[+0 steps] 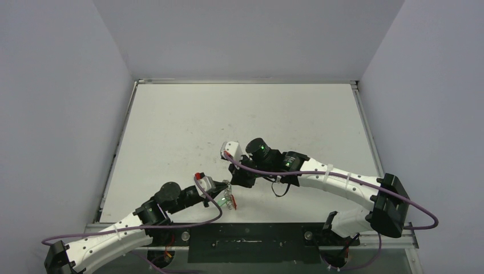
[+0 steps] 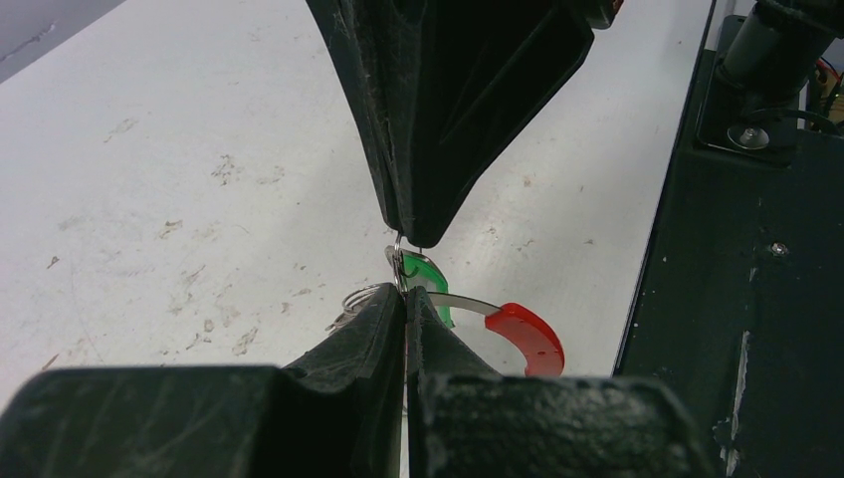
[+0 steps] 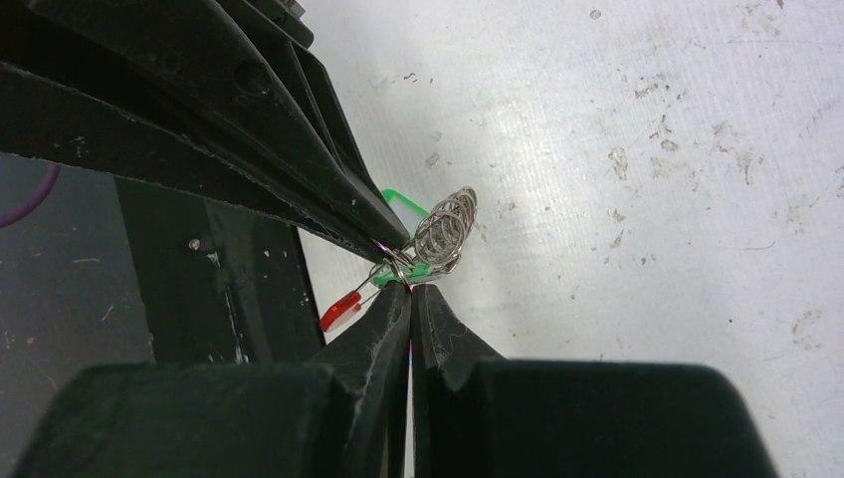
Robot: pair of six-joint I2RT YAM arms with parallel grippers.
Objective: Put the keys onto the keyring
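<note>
While the keyring [image 2: 527,337] is clamped in the closed left gripper [image 2: 406,299] and the keys [image 2: 423,271] in the closed right gripper [image 2: 410,237] at mid-frame, threading is judged unfinished.

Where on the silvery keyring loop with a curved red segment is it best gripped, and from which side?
Probably the keyring's red segment: it juts clear to the right of the left gripper in the left wrist view, and it is broad. Come from that open side; green-tagged keys crowd the other end.
</note>
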